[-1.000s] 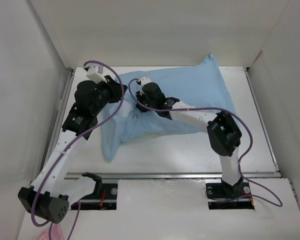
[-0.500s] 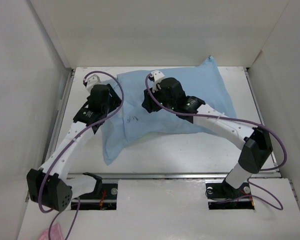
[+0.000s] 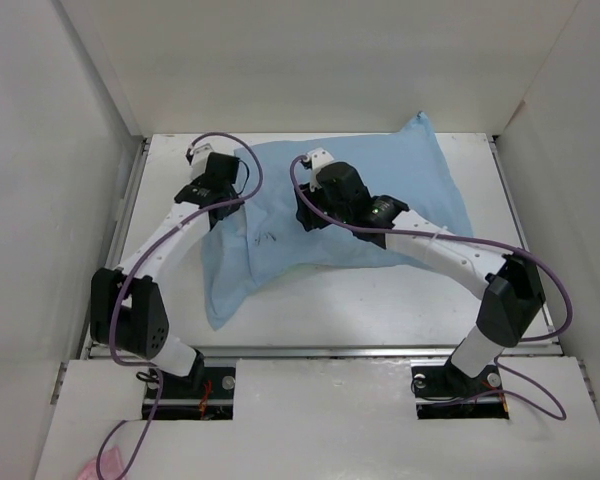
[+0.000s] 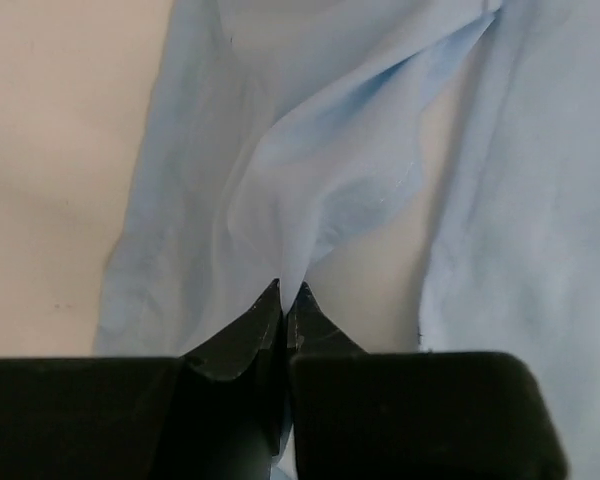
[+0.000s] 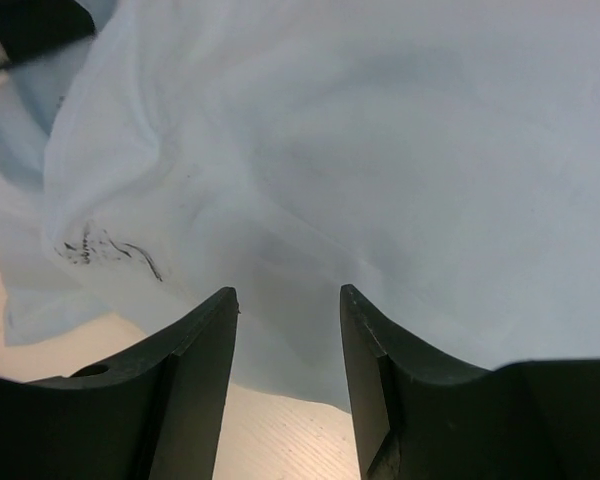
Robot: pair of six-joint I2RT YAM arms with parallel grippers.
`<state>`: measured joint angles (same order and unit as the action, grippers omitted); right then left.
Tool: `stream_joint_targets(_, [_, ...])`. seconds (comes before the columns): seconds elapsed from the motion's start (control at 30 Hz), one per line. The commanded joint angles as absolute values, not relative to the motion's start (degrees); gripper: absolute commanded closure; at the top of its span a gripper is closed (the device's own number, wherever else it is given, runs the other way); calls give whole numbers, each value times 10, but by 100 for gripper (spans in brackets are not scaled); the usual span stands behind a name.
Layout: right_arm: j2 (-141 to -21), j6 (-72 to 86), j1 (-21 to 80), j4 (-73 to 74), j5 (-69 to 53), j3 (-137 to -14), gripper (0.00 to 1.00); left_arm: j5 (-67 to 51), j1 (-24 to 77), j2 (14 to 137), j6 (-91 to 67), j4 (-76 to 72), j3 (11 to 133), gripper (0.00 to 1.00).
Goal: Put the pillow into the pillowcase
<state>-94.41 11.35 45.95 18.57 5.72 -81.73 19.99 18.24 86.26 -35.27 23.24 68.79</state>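
Pillowcase (image 3: 420,180) of thin light-blue fabric, scribble (image 5: 110,250) unreadable, is clamped in the left hand (image 4: 285,298) and lies beneath the parted right hand (image 5: 288,300).

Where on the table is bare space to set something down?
The widest bare table lies between the pillowcase and the front rail. A narrow strip runs along the right wall. Crowded at the back left, where the left hand pinches the pillowcase beside the open right hand.
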Motion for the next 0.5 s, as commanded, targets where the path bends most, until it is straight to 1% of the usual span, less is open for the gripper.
stream_joint_targets(0.0, [-925, 108, 462, 185, 85, -812, 49, 220, 179, 822, -334, 236, 748, 100])
stream_joint_targets(0.03, [-925, 108, 462, 185, 85, -812, 49, 206, 179, 795, -310, 218, 755, 100])
stream_joint_targets(0.13, [-925, 113, 462, 185, 91, -806, 49, 64, 179, 732, -257, 156, 752, 100])
stream_joint_targets(0.17, [-925, 119, 462, 180, 91, -800, 49, 19, 179, 720, -238, 117, 751, 100])
stream_joint_targets(0.2, [-925, 120, 462, 175, 91, -800, 49, -60, 179, 712, -238, 101, 745, 100])
stream_joint_targets(0.27, [-925, 120, 462, 175, 98, -794, 49, -129, 179, 706, -230, 50, 723, 100])
stream_joint_targets(0.33, [-925, 125, 462, 175, 104, -794, 49, -136, 179, 723, -236, 50, 717, 100])
stream_joint_targets(0.37, [-925, 125, 462, 175, 113, -788, 49, -125, 179, 757, -236, 61, 725, 96])
stream_joint_targets(0.4, [-925, 125, 462, 175, 119, -788, 49, -113, 179, 778, -236, 92, 731, 81])
stream_joint_targets(0.43, [-925, 125, 462, 175, 126, -788, 47, -105, 179, 799, -236, 109, 738, 50])
stream_joint_targets(0.47, [-919, 130, 462, 181, 140, -788, 43, -105, 179, 818, -241, 123, 744, 35])
